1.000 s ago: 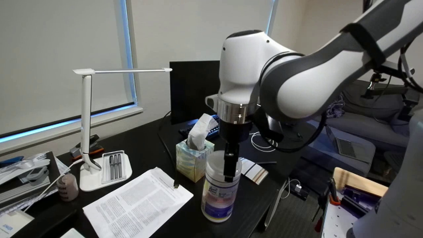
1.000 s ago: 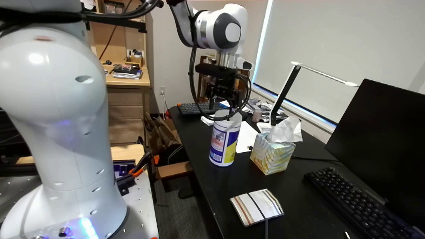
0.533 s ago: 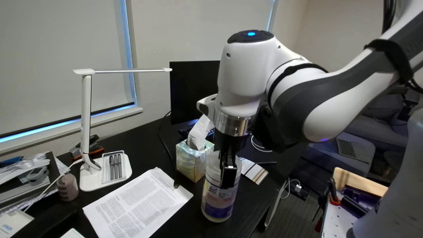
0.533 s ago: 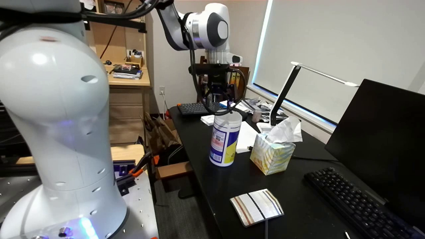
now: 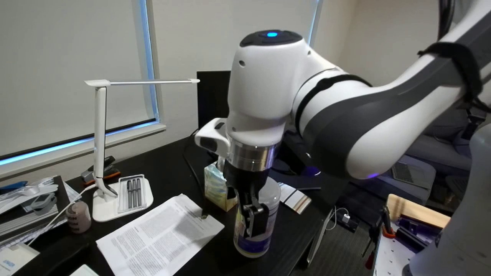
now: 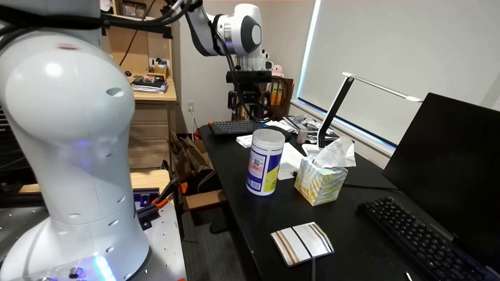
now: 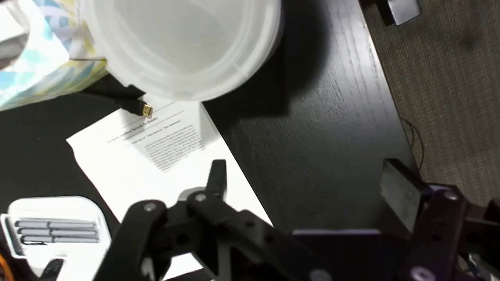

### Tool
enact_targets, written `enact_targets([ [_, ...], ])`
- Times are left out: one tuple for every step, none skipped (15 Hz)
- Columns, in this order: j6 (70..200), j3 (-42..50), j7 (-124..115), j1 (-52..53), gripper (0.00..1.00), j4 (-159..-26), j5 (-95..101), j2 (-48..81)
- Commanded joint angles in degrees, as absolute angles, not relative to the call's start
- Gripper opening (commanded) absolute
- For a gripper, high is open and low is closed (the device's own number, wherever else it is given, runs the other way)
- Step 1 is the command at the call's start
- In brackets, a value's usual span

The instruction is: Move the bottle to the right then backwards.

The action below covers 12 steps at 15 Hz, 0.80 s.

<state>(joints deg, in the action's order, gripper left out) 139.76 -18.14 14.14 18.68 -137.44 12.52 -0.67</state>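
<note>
My fingers (image 7: 400, 195) are hanging spread, drifting farther from the bottle (image 6: 265, 156) than before; it is standing unmoved, while a shadow (image 5: 191, 230) is newly falling across the papers (image 5: 142, 241).

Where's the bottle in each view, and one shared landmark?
In an exterior view: bottle lower centre, right of the tissue box.
In an exterior view: bottle near centre, left of the tissue box.
Wrist view: bottle at top edge, right of tissue box.
Shared landmark: tissue box.
</note>
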Motion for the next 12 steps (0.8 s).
enact_targets([
  [136.5, -17.1, 24.6, 17.5, 1.00, -131.2, 14.4, 7.7],
  [134.6, -16.6, 26.0, 17.1, 1.00, -129.8, 16.1, 9.5],
  [132.8, -16.0, 27.3, 16.8, 1.00, -128.3, 18.3, 11.3],
  [131.3, -15.6, 28.7, 16.6, 1.00, -126.9, 19.5, 12.7],
  [130.0, -15.1, 29.3, 16.5, 1.00, -126.0, 21.5, 13.6],
  [129.0, -14.7, 29.7, 16.4, 1.00, -125.1, 23.0, 14.5],
  [128.4, -14.3, 30.3, 16.2, 1.00, -124.6, 24.0, 14.9],
  [127.9, -14.1, 30.5, 16.0, 1.00, -124.0, 24.9, 15.6],
  [127.6, -13.8, 30.8, 15.7, 1.00, -124.0, 25.5, 15.8],
  [127.3, -13.7, 31.1, 15.6, 1.00, -123.7, 25.9, 16.1],
  [126.9, -13.5, 31.2, 15.4, 1.00, -124.1, 25.8, 16.1],
  [126.5, -13.4, 31.1, 15.3, 1.00, -124.2, 26.0, 16.3],
])
